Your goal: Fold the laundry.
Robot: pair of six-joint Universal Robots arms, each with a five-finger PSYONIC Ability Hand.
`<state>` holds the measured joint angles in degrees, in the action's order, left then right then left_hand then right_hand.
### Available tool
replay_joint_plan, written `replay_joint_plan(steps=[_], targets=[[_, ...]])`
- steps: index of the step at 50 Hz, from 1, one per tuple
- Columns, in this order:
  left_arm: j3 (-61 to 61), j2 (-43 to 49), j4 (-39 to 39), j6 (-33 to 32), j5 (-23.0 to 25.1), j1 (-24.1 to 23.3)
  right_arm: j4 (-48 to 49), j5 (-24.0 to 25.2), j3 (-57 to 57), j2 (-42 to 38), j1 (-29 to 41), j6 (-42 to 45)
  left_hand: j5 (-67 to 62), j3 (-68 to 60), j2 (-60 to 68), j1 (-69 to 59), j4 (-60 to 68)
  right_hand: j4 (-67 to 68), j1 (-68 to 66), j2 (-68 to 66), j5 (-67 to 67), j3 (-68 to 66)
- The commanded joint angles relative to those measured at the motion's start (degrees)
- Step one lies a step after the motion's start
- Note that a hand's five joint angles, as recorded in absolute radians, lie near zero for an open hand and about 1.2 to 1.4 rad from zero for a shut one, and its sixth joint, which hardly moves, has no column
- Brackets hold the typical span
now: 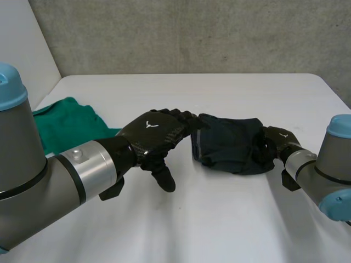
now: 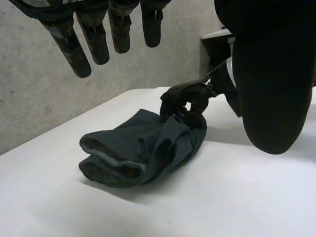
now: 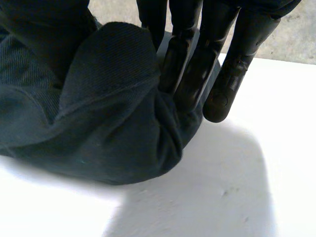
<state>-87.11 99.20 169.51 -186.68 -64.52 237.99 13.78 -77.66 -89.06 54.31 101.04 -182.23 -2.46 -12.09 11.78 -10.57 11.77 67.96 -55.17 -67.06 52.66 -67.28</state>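
A dark navy garment (image 1: 227,143) lies bunched in a loose roll on the white table (image 1: 219,219), right of centre. My right hand (image 1: 277,141) grips its right end. In the left wrist view that right hand (image 2: 185,98) is curled onto the garment (image 2: 143,148). In the right wrist view the right hand (image 3: 192,74) has a fold of the dark cloth (image 3: 98,123) bunched against its fingers. My left hand (image 1: 153,134) hovers by the garment's left end, open, with its fingertips close to the cloth. Its fingers (image 2: 94,44) hang relaxed above the roll and hold nothing.
A green cloth (image 1: 68,123) lies flat at the table's left side, partly behind my left arm. A grey wall stands behind the table's far edge. Bare table stretches in front of the garment and beyond it.
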Motion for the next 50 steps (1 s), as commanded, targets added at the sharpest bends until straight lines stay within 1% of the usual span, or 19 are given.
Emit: replay_joint_plan(steps=[1, 3, 4, 5, 6, 7, 11, 13, 14, 19, 24, 29, 43, 45, 47, 48, 49, 50], targets=[[-0.6, -0.3, 0.2, 0.0, 0.0, 0.6, -2.5, -0.5, 7.3, -3.3, -0.4, 9.2, 2.4, 2.0, -1.7, 0.5, -1.7, 12.0, -24.8, -12.9, 17.3, -12.7], [-0.7, -0.3, 0.1, 0.0, -0.1, 0.7, -6.6, -0.5, 8.6, -3.5, -0.5, 11.0, 2.4, 2.0, -1.7, 0.5, -1.7, 12.0, -24.8, -12.9, 17.3, -12.7], [-0.8, -0.4, 0.1, 0.0, -0.1, 0.6, -8.5, -0.4, 8.8, -3.5, -0.5, 11.4, 2.4, 2.0, -1.7, 0.5, -1.7, 6.4, -19.2, -7.3, 11.7, -7.1], [-0.9, -0.4, 0.1, 0.0, -0.2, 0.6, -10.2, -0.3, 8.8, -3.4, -0.5, 11.5, 2.4, 2.0, -1.7, 0.5, -1.7, -12.9, 0.1, 12.0, -7.6, 12.3], [-1.2, -0.5, 0.1, 0.0, -0.2, 0.6, -13.2, 0.5, 8.5, -3.1, -0.5, 11.4, 2.4, 2.0, -1.7, 0.5, -1.7, -47.3, 34.5, 46.4, -42.0, 46.6], [-1.4, -0.5, 0.1, 0.0, -0.2, 0.7, -14.1, 0.6, 8.3, -2.9, -0.5, 11.3, 2.4, 2.0, -1.7, 0.5, -1.7, -51.3, 38.5, 50.4, -46.0, 50.6], [-1.8, -0.9, 0.2, 0.0, -0.1, 1.1, -14.0, 0.9, 4.8, -0.8, -0.6, 11.1, 2.4, 2.0, -1.7, 0.5, -1.7, -58.0, 45.2, 57.1, -52.7, 57.3], [-1.8, -1.0, 0.2, 0.0, -0.2, 1.2, -13.1, 1.0, 2.8, 1.3, -0.7, 11.1, 2.4, 2.0, -1.7, 0.5, -1.7, -58.0, 45.2, 57.1, -52.7, 57.3], [-1.8, -1.1, 0.2, 0.0, -0.2, 1.2, -12.1, 1.1, 0.8, 3.6, -0.9, 10.9, 2.4, 2.0, -1.7, 0.5, -1.7, -58.0, 45.2, 57.1, -52.7, 57.3], [-1.8, -1.3, 0.2, 0.0, -0.2, 1.2, -10.4, 1.1, -3.0, 7.1, -1.6, 9.3, 2.4, 2.0, -1.7, 0.5, -1.7, -58.0, 45.2, 57.1, -52.7, 57.3], [-2.0, -1.6, 0.2, 0.0, -0.1, 1.2, -10.0, 1.2, -5.9, 7.6, -1.6, 7.1, 2.4, 2.0, -1.7, 0.5, -1.7, -58.0, 45.2, 57.1, -52.7, 57.3], [-2.8, -1.9, 0.3, 0.0, 0.0, 1.2, -7.5, 1.3, -8.9, 8.1, -1.8, 6.3, 2.4, 2.0, -1.7, 0.5, -1.7, -58.0, 45.2, 57.1, -52.7, 57.3], [-4.0, -1.8, 1.2, 0.0, 0.3, 1.4, -5.4, 1.2, -9.0, 8.1, -1.7, 6.4, 2.4, 2.0, -1.7, 0.5, -1.7, -58.0, 45.2, 57.1, -52.7, 57.3], [-4.0, -1.8, 1.4, 0.0, 0.2, 1.5, -4.4, 1.3, -8.8, 7.7, -1.7, 6.4, 2.4, 2.0, -1.7, 0.5, -1.7, -55.5, 42.7, 54.6, -50.2, 54.9], [-4.1, -1.8, 1.8, 0.0, 0.2, 1.5, -3.7, 1.4, -7.7, 6.7, -1.6, 7.0, 2.4, 2.0, -1.7, 0.5, -1.7, -50.3, 37.5, 49.4, -45.0, 49.7], [-4.1, -1.8, 1.9, 0.0, 0.2, 1.5, -3.6, 1.2, -7.2, 6.2, -1.5, 7.1, 2.4, 2.0, -1.7, 0.5, -1.7, -45.6, 32.9, 44.7, -40.3, 45.0], [-4.2, -1.8, 2.0, 0.0, 0.2, 1.5, -3.6, 0.8, -6.4, 5.2, -1.3, 7.1, 2.4, 2.0, -1.7, 0.5, -1.7, -33.8, 21.0, 32.9, -28.5, 33.1], [-4.2, -1.8, 2.0, 0.0, 0.2, 1.5, -3.6, 0.8, -6.0, 5.0, -1.3, 7.1, 2.4, 2.0, -1.7, 0.5, -1.7, -27.3, 14.5, 26.4, -22.0, 26.6]])
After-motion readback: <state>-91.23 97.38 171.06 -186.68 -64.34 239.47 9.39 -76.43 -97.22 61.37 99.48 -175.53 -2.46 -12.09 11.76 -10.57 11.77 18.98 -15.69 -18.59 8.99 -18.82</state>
